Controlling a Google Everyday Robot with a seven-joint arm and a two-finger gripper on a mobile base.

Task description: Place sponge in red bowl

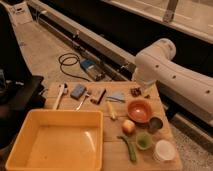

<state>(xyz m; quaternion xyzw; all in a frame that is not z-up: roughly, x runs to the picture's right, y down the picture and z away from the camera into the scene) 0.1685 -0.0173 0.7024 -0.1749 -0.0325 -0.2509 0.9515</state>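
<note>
The sponge (78, 91) is a small blue-grey block lying on the wooden table at the back left, between a white brush and some utensils. The red bowl (139, 110) is orange-red, sits right of centre and looks empty. My white arm (165, 75) reaches in from the right. The gripper (135, 92) shows as the arm's white end high over the table's far edge, just behind the bowl and well right of the sponge.
A large yellow bin (55, 140) fills the front left. A pale blue wedge (118, 96), an apple (129, 126), a dark cup (155, 124), a green cup (144, 141), a white bowl (164, 150) and a green pod (129, 148) surround the bowl.
</note>
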